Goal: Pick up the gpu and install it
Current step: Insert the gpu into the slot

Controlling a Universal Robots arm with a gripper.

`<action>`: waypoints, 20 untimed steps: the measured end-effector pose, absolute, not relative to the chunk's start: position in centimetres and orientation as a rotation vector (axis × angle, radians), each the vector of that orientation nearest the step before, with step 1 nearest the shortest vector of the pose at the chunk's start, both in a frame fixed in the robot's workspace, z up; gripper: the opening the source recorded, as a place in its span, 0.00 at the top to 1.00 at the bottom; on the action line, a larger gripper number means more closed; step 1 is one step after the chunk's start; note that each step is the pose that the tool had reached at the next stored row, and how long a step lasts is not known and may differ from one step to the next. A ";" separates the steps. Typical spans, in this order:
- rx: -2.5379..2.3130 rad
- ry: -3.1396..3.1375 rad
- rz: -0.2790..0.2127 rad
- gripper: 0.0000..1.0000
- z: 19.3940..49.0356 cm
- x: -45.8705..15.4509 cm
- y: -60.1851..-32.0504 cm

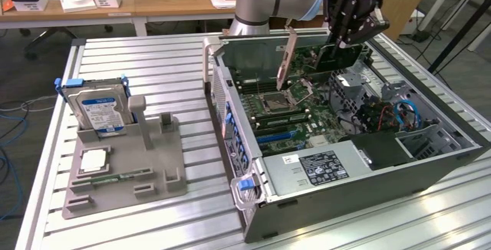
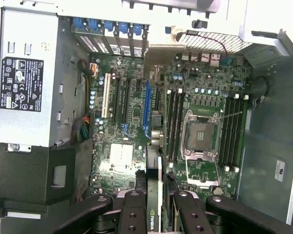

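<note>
On the exterior view's left, the grey fixture tray point(image 1: 123, 169) on the table point(image 1: 153, 60) holds the hard drive point(image 1: 98, 109) upright, well apart from my work. Moving right, the open computer case point(image 1: 429, 175) lies on its side with the motherboard point(image 1: 284, 112) exposed, its empty CPU socket point(image 1: 274, 103) near the middle.

Further right, at the far end of the case, my gripper point(image 1: 337, 38) is clenched on the gpu point(image 1: 337, 57), which hangs edge-down above the board, its metal bracket point(image 1: 286, 60) toward the exterior view's left. In the wrist view my fingers point(image 2: 132, 214) pinch the card's top edge point(image 2: 152, 204), with the blue slot point(image 2: 147, 105) beyond it.

To do this well, I judge I should keep the card upright, line its edge along a slot, and press straight down without twisting.
</note>
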State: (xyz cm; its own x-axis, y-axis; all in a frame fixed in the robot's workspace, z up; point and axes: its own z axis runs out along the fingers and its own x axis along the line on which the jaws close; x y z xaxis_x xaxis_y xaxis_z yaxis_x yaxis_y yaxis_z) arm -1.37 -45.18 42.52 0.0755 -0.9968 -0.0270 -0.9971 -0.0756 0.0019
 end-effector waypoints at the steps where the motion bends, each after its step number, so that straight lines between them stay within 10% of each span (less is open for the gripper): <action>1: -2.293 2.122 0.033 0.74 42.5 -1.4 -45.2; 20: -2.294 2.117 0.028 0.74 42.2 -1.4 -45.2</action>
